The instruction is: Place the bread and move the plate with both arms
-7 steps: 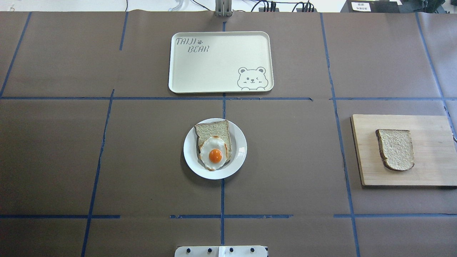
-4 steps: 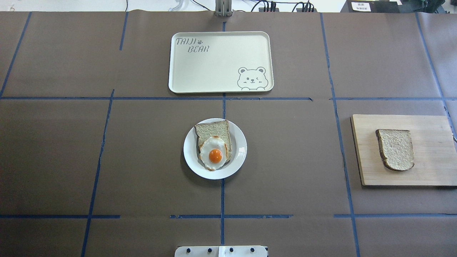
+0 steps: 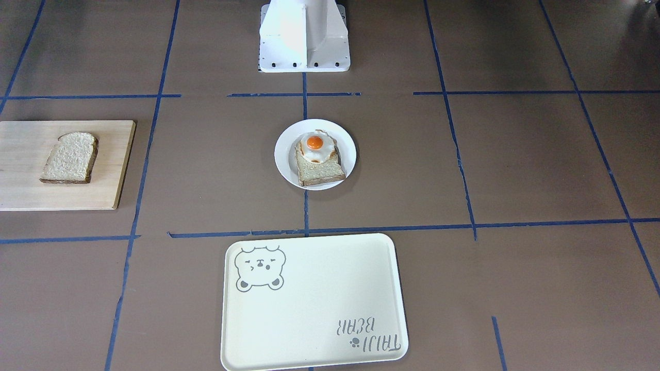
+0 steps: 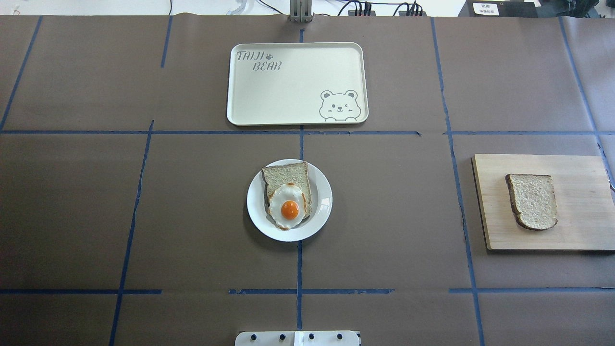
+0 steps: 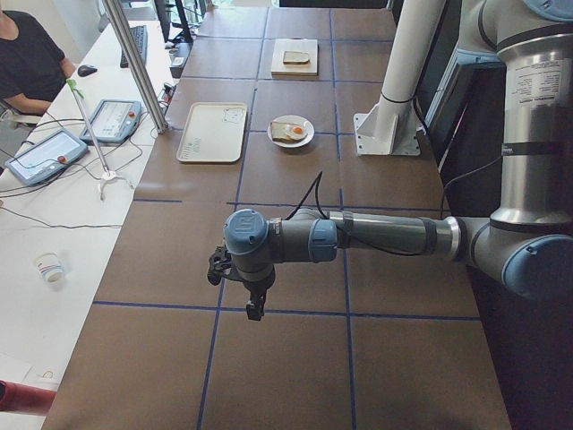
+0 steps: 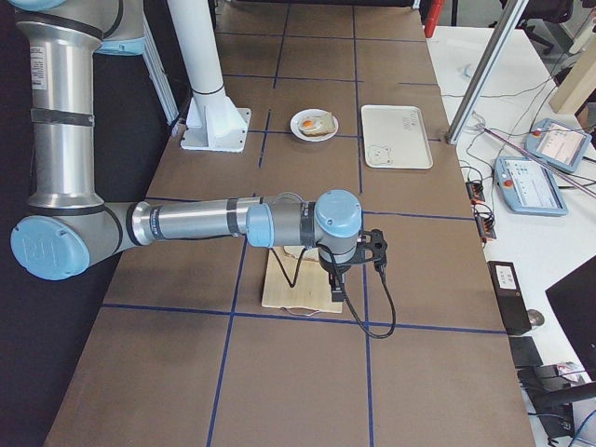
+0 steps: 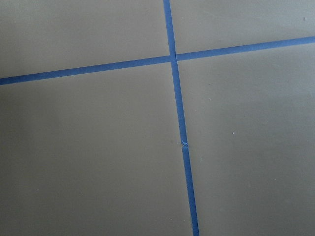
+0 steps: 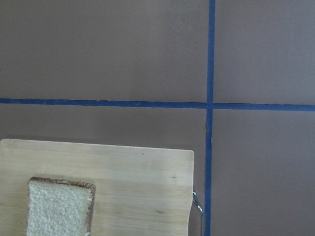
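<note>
the bread looks light and squashy, best pinched gently across its crust; whether the left claw or right claw is clenched i cannot tell.

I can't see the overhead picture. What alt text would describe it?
A white plate holding egg-topped toast sits mid-table. A bare bread slice lies on a wooden board at right; a cream tray with a bear drawing lies beyond.
</note>
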Tool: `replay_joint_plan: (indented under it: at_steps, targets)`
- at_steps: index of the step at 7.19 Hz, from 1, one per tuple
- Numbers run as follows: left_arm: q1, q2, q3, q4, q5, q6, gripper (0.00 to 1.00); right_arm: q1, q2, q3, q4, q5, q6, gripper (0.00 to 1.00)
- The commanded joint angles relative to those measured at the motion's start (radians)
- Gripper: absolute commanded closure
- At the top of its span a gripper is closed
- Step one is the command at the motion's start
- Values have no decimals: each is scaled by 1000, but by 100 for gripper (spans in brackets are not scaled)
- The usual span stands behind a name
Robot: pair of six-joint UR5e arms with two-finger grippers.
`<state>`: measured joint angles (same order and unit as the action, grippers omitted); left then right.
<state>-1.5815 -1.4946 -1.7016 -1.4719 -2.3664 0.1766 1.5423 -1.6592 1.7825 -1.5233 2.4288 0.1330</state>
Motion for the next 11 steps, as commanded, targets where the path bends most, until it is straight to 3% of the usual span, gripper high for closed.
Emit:
replay_joint_plan:
  at_steps: [1,2,5,8,11]
  targets:
    - [0,1,-4,1,-1,0,0,-127,-83,6,308,-17,323,0]
    - [0,1,-4,1,1,0,0,-192,-97,6,395,-20,456,0]
    - [0,1,-6,1,-2,0,0,-406,-126,5,547,-157,676,0]
    - [0,1,-4,-2,-1,0,0,-546,-123,-30,555,-223,698,0]
    - [0,1,-4,-4,-1,1,0,-580,-108,-71,557,-220,697,0]
